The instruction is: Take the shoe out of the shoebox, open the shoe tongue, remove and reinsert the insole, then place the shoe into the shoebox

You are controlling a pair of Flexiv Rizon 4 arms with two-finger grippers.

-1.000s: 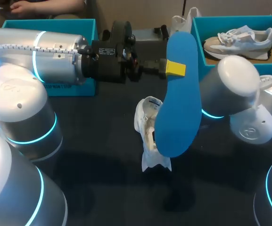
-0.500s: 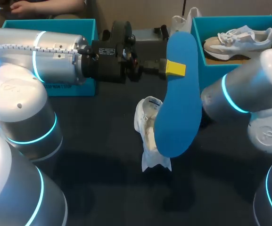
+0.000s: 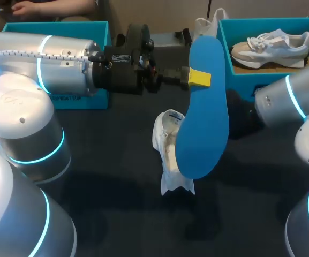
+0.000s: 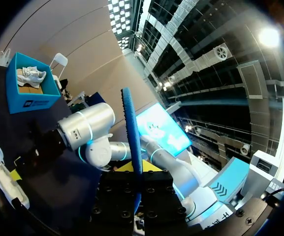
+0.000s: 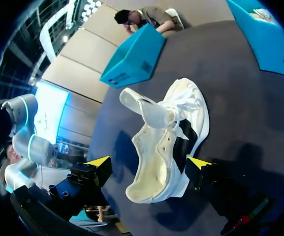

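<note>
Right arm (image 3: 283,101) swings outward from the white shoe (image 3: 167,144) lying on the table (image 3: 117,209), right gripper (image 5: 149,163) spread wide and empty over that shoe, likely clearing room while left gripper (image 3: 198,78) clamps the blue insole (image 3: 203,123) flat and high above the shoe for reinsertion.

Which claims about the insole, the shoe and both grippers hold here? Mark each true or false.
Left gripper is shut on the blue insole, off the table. True.
The white shoe lies inside a shoebox. False: it lies on the dark table.
Right gripper is shut on the white shoe. False: open, a finger at each side.
A second shoe sits in the blue box at far right. True.
</note>
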